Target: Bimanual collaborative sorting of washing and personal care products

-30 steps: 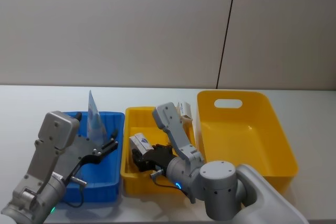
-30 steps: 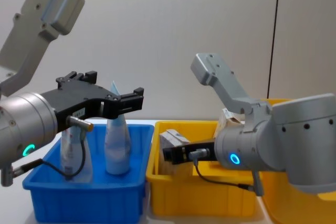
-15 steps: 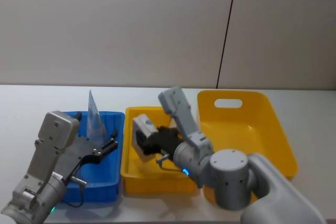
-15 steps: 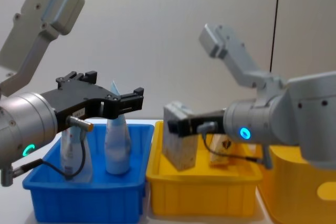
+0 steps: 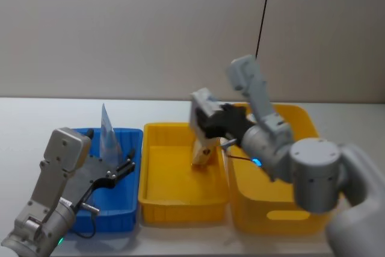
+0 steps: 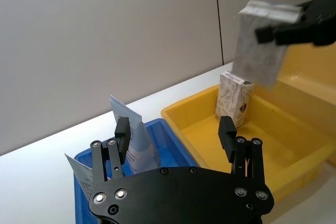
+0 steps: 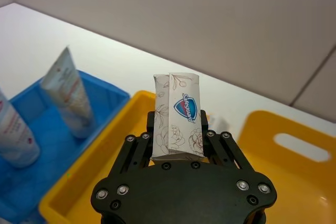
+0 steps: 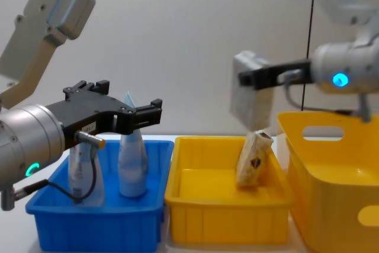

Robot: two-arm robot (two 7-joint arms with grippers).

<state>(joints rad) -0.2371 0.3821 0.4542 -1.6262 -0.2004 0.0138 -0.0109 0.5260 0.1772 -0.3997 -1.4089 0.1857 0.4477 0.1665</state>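
Observation:
My right gripper (image 5: 218, 122) is shut on a white carton (image 5: 203, 114) with a blue logo (image 7: 187, 104), holding it in the air above the right edge of the small yellow bin (image 5: 157, 200), close to the big yellow bin (image 5: 301, 218). A tan packet (image 8: 251, 158) with a dark emblem leans upright in the small yellow bin, below the carton. Two pale pouches (image 8: 133, 161) (image 8: 80, 173) stand in the blue bin (image 8: 95, 223). My left gripper (image 6: 174, 132) hangs open over the blue bin, close to the pouches, with nothing between its fingers.
The three bins stand side by side on the white table (image 5: 36, 118): blue on the left, small yellow in the middle, big yellow with a handle slot (image 8: 323, 133) on the right. A grey wall (image 5: 150, 28) rises behind.
My right gripper has lifted the white carton out of the small yellow bin, up and to the right toward the big yellow bin. The left arm has stayed still.

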